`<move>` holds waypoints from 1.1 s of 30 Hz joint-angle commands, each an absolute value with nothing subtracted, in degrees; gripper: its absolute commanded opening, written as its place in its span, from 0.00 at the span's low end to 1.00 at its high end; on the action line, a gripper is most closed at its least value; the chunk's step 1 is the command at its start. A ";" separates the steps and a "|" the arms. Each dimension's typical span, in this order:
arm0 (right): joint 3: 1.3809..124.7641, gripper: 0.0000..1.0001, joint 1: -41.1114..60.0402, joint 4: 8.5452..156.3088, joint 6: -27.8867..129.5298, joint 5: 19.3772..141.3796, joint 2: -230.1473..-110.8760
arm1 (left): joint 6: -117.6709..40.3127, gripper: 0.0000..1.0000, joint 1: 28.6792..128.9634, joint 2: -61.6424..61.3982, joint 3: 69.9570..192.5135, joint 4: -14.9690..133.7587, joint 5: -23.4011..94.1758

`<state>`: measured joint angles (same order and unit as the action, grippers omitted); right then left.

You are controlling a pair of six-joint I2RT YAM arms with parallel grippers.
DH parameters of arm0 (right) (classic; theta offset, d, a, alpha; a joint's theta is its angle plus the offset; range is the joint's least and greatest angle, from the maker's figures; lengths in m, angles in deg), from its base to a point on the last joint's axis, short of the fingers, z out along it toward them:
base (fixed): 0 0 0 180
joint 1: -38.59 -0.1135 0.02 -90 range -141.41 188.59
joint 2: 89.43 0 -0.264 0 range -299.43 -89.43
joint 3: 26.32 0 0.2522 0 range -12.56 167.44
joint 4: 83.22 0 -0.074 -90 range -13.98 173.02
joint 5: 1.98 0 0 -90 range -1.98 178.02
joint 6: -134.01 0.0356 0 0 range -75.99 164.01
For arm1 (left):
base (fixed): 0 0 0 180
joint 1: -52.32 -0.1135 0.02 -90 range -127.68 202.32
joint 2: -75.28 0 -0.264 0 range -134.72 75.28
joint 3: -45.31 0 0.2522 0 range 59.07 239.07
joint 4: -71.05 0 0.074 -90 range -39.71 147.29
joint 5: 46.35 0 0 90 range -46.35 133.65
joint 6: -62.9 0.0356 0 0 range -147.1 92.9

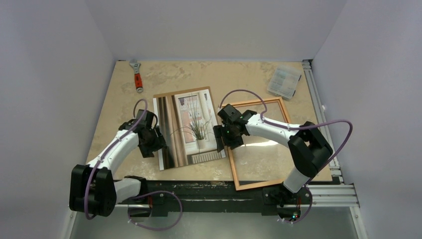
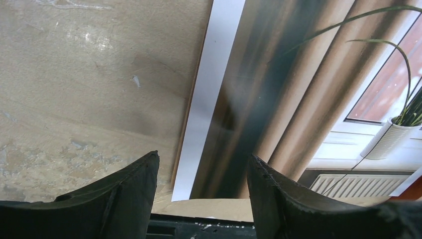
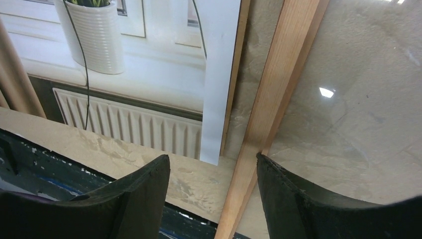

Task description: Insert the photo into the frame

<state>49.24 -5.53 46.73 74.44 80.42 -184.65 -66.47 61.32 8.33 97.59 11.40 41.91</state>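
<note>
The photo (image 1: 189, 117) lies face up on the table, showing a potted plant, a window and striped curtains. Just to its right lies the thin wooden frame (image 1: 261, 185), with a narrow gap of table between them. My left gripper (image 1: 158, 140) hovers open over the photo's left edge near its front corner; in the left wrist view the photo (image 2: 278, 89) lies below the open left gripper (image 2: 203, 164). My right gripper (image 1: 222, 137) is open above the gap; its view shows the photo (image 3: 149, 74), the frame's left rail (image 3: 278, 99) and the right gripper (image 3: 213, 162) holding nothing.
An orange-handled wrench (image 1: 137, 75) lies at the back left. A clear plastic box (image 1: 284, 81) sits at the back right. A dark rail (image 1: 209, 191) runs along the table's near edge, and a metal rail (image 1: 318, 99) runs down the right side. White walls close in around the table.
</note>
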 commanded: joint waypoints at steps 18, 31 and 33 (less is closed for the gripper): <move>50.62 0.53 -11.66 44.51 78.12 82.83 -180.36 | -64.23 0.62 60.70 2.66 96.73 17.49 40.68; 45.19 0.58 -17.22 49.95 83.84 78.86 -184.46 | -63.83 0.60 60.73 1.15 96.06 18.81 40.40; 44.85 0.60 -17.23 49.51 83.99 80.04 -185.18 | -63.84 0.60 60.71 1.19 96.07 18.87 40.40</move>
<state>46.09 -17.29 48.91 81.81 79.03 -183.71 -64.94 61.05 1.90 96.65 16.45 40.97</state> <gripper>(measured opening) 0.583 0.605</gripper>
